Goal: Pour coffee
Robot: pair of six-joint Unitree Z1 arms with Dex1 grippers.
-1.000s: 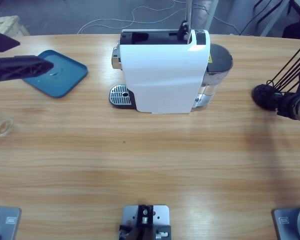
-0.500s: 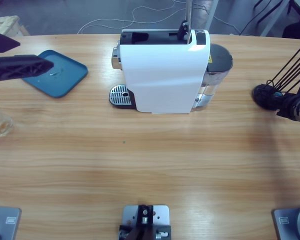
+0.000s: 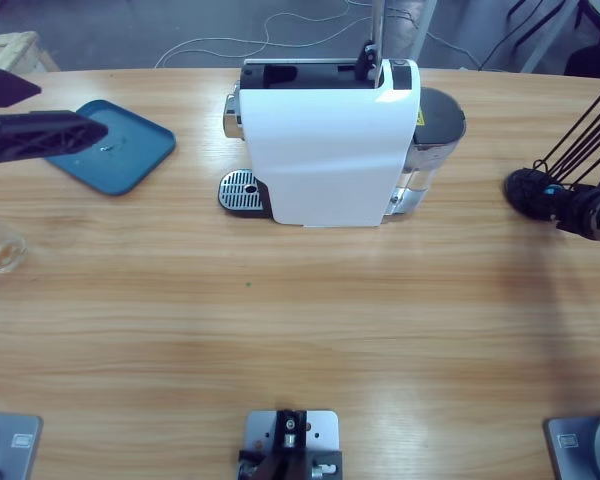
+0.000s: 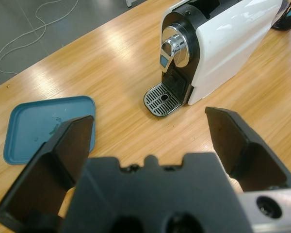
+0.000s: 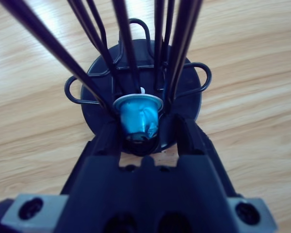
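Coffee machine at wooden table edge (grey floor beyond), left end effector released, right end effector grasping blue capsule

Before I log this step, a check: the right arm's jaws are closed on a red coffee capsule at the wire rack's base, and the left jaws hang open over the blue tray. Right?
One thing is wrong: the capsule is blue, not red, as the right wrist view shows. The rest stands: the right gripper holds it at the wire rack, and the left gripper is open over the blue tray.
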